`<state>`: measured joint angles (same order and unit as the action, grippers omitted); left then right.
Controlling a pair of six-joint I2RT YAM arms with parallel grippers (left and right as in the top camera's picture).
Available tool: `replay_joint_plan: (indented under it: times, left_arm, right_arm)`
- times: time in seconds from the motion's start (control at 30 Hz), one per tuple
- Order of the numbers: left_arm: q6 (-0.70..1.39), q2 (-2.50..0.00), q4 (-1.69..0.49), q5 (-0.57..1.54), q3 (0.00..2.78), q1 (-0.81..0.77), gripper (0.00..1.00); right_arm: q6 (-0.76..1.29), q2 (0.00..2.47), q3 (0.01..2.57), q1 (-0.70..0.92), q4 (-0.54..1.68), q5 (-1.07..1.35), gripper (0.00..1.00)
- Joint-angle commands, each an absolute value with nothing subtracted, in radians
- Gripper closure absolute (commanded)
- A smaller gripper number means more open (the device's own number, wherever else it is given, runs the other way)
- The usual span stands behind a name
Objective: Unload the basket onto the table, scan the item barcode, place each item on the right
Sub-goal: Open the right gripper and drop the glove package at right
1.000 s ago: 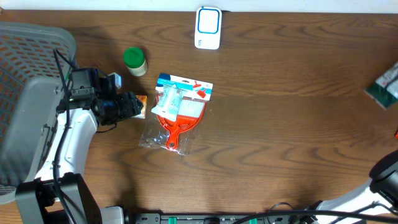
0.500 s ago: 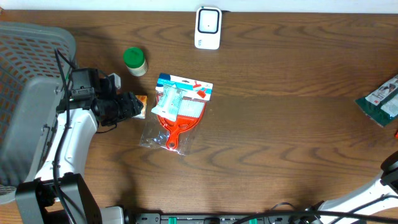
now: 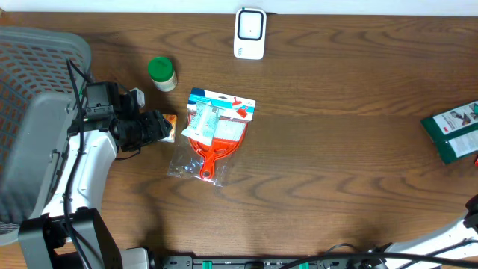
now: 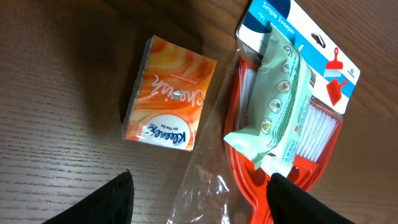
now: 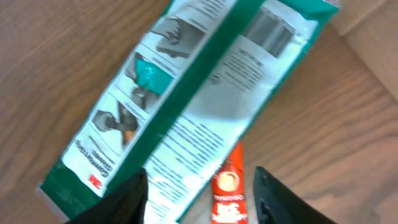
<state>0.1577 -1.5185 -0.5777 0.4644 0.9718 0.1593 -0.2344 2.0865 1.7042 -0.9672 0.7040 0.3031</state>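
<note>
My right jaws stand apart over the green packet [image 5: 186,106], which lies flat at the far right edge of the counter [image 3: 351,172]. I can read a 3M logo at its corner, while the fine print is too blurred. An orange tube [image 5: 227,186] pokes out from under it.

The white and blue scanner [image 3: 249,32] sits at the back edge, well apart from the packet.

My left jaws are also apart, clamped on nothing, above an orange Kleenex tissue pack [image 4: 169,93]. Just beside it is a clear bag headed "Simple Sweeper" [image 4: 298,37], with a red brush and dustpan inside and a pale green wipes pack [image 4: 280,106] lying on top.

A green-lidded jar [image 3: 160,73] stands near them, and a grey basket [image 3: 30,82] fills the left edge.
</note>
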Motion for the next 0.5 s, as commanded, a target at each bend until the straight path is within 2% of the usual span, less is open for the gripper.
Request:
replay_joint_plan:
  times: [0.0, 0.03, 0.13, 0.2, 0.47]
  left_arm:
    - [0.17, -1.511, -0.583, 0.455, 0.965, 0.166, 0.31]
    - [0.17, -1.511, -0.582, 0.455, 0.965, 0.166, 0.32]
    - [0.17, -1.511, -0.582, 0.455, 0.965, 0.166, 0.31]
    - [0.171, -1.511, -0.582, 0.455, 0.965, 0.166, 0.32]
    - [0.171, -1.511, -0.56, 0.456, 0.965, 0.166, 0.32]
  right_arm:
    - [-0.24, 2.081, 1.7, -0.97, 0.707, 0.321, 0.45]
    - [-0.241, 2.077, 1.7, -0.968, 0.706, 0.327, 0.44]
    - [-0.24, 2.052, 1.7, -0.962, 0.695, 0.398, 0.27]
    - [-0.24, 2.028, 1.7, -0.955, 0.682, 0.479, 0.21]
    - [-0.118, 1.881, 1.7, -0.896, 0.599, 0.78, 0.22]
